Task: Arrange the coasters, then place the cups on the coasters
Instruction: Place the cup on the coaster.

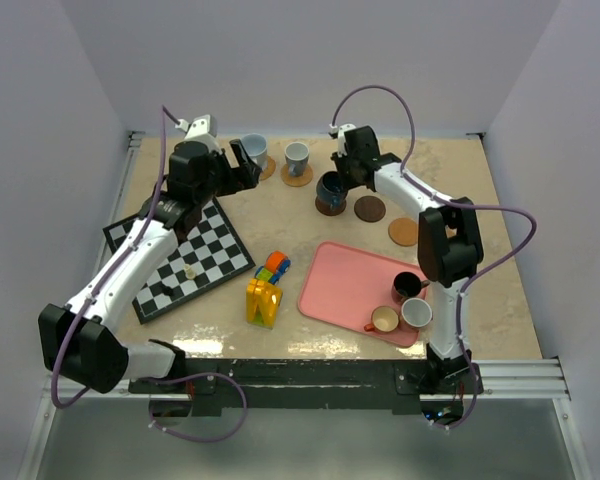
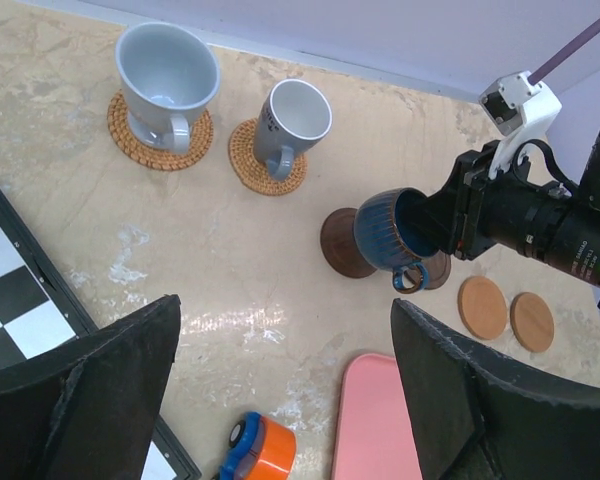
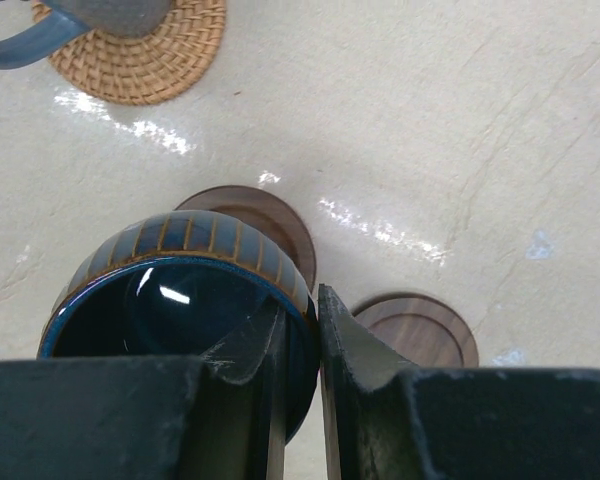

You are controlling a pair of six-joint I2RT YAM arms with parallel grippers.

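Note:
My right gripper (image 3: 300, 340) is shut on the rim of the navy cup (image 3: 180, 240), one finger inside and one outside. The cup hangs tilted over a dark brown coaster (image 3: 280, 220); a second dark coaster (image 3: 420, 325) lies just beside it. From above, the right gripper (image 1: 340, 172) and the navy cup (image 1: 331, 188) are at the back middle. A pale blue cup (image 2: 165, 75) and a white cup (image 2: 292, 120) each stand on a woven orange-tan coaster (image 2: 130, 135). My left gripper (image 2: 285, 400) is open and empty, hanging above the table near them.
Two tan coasters (image 2: 482, 307) lie right of the navy cup. The pink tray (image 1: 345, 285) at front right carries a black cup (image 1: 408, 285), a tan cup (image 1: 384, 320) and a grey-white cup (image 1: 416, 313). A chessboard (image 1: 180, 255) lies left, toy blocks (image 1: 265, 295) in front.

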